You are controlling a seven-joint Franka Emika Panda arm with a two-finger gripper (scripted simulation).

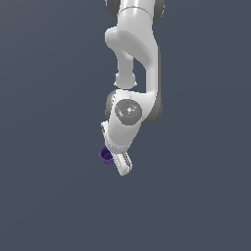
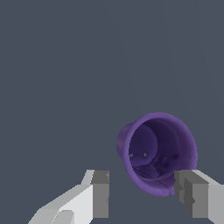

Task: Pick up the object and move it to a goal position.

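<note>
White robot arm angled downward over a plain grey-blue table (image 1: 44,196), small dark purple hollow cylindrical cup (image 2: 157,155) tipped with its open mouth toward the wrist camera, white gripper (image 2: 142,194) jaws apart, cup just beyond the fingertips, nearer one finger, not clamped

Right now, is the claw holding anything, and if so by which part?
Nothing is held. The claw is open, its fingers spread wide. One finger sits at the purple cup's rim edge; the other stands clear of it, so there is no grip yet.
</note>
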